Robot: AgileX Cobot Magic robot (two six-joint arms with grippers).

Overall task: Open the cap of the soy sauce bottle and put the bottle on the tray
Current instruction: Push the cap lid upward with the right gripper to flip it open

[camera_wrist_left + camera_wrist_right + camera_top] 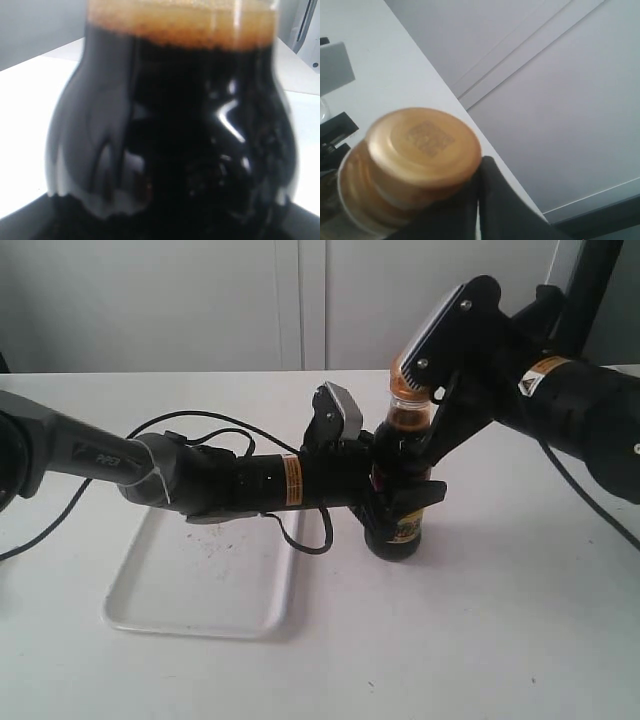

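Orange-brown, the cap (pixel 420 147) looks shut atop the soy sauce bottle (pixel 404 490), which stands on the table right of the tray (pixel 200 580). Left gripper (pixel 385 490) jaws pinch its body; right gripper (pixel 425 375) jaws are at the cap, fully shut but not holding it. Prying hard could tip the bottle and spill sauce.

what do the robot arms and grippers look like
Both arms are matte black. The left arm has a grey upper segment, an orange-yellow label band and loose black cables. The right arm carries a triangular warning sticker. Each gripper has black fingers and a grey-white block.
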